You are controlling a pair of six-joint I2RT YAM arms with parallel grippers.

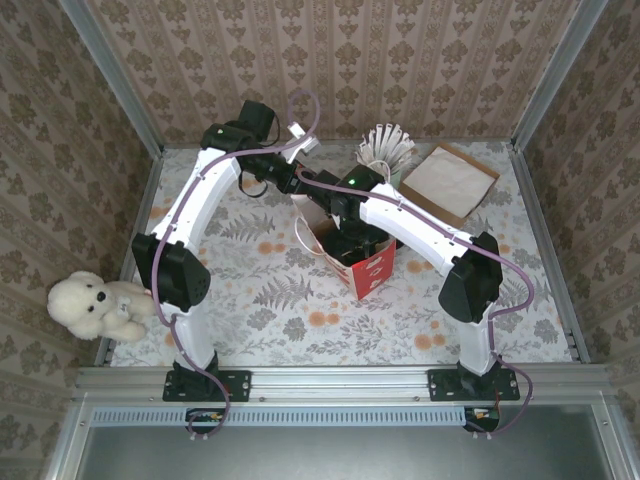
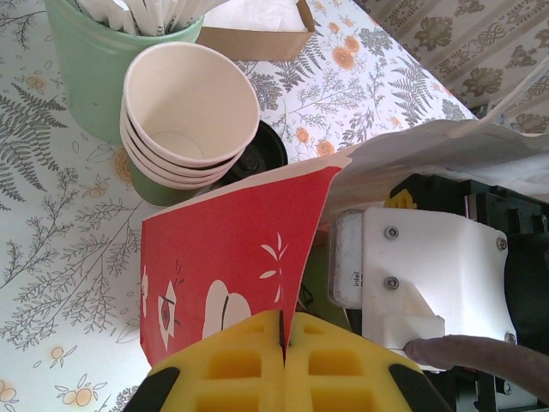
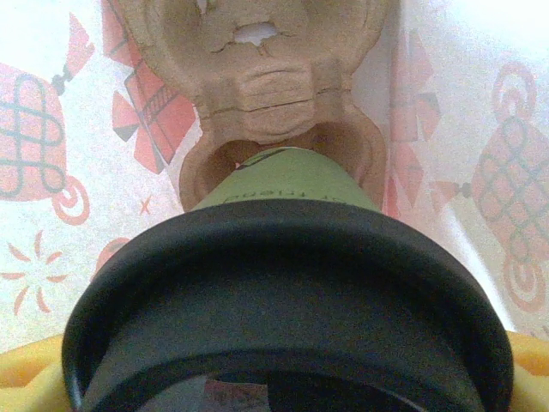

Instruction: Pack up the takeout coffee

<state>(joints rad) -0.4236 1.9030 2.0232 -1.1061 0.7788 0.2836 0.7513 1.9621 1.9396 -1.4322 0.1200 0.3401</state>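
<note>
Top external camera high behind the arm bases, looking down over the whole table (image 1: pixel 300 310), left wrist camera high, close against the paper bag (image 2: pixel 227 249) red outer wall, facing down at the table, right wrist camera looking into the bag, takeout coffee (image 3: pixel 287 283) very near the lens, bag common to all three views

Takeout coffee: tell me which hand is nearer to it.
Right. The right hand grips the takeout coffee at its lid, inside the paper bag. The left hand pinches the bag's rim, apart from the cup.
</note>
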